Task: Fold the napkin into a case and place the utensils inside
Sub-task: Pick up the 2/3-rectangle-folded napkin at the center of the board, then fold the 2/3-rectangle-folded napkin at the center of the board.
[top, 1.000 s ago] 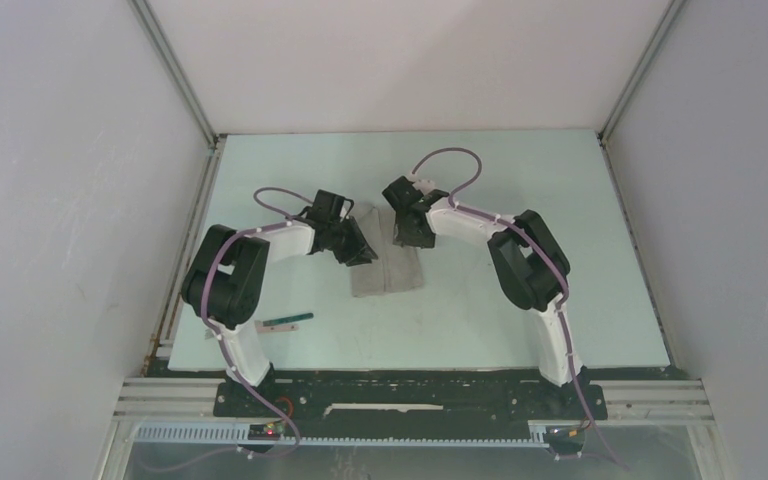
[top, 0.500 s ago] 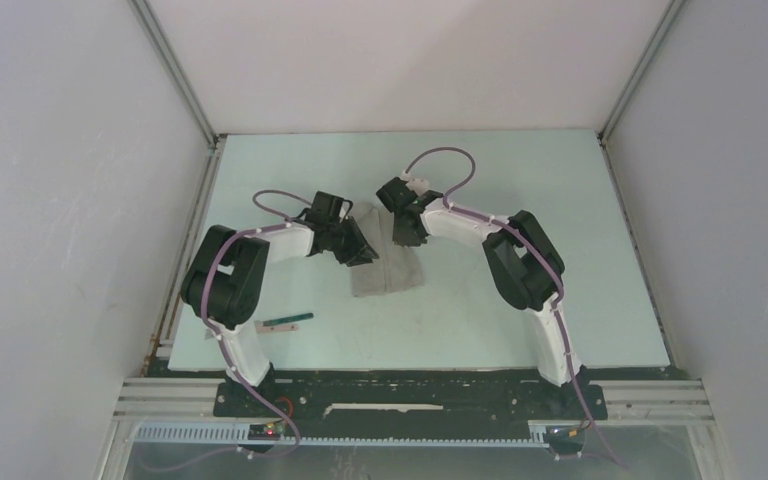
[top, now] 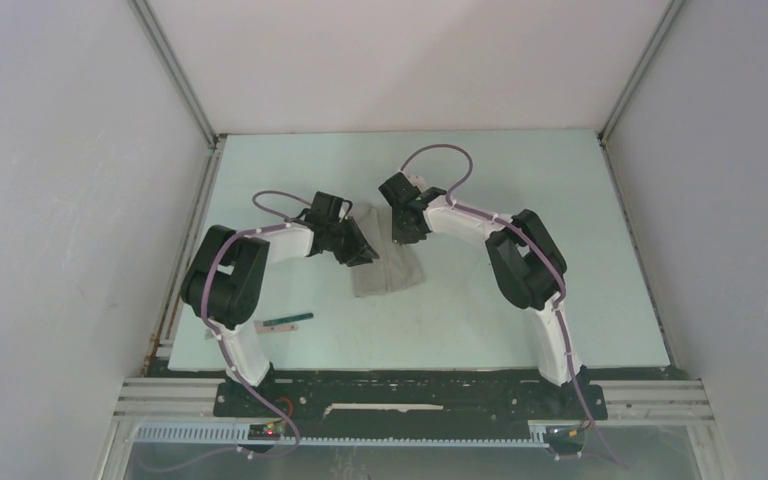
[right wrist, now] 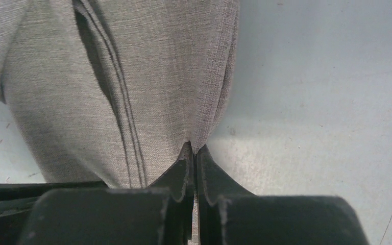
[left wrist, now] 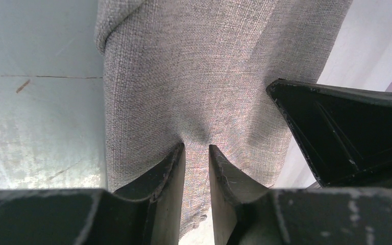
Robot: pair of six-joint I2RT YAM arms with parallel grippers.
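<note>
Nearest the arm bases, well back and off to the left of the left gripper, the green-handled utensil is lying on the counter, not yet picked up; no fork is showing. Farther out, the napkin is sitting between the two grippers as a partly folded strip. The left gripper is keeping a narrow gap, with no cloth pinched between its fingertips, just as a second ago. The change is on the other side. The right gripper, whose jaws were standing apart a second ago, is now pressing fully together on the napkin's edge right at its tips, and its wrist has been edging toward the left gripper. The right side of the cloth is probably secured now, so the next fold of the case can be drawn over. The napkin's long axis is running from the bases toward the far wall, leaning slightly. Its near end is resting flat on the counter and its far end is reaching up between the two grippers.
</note>
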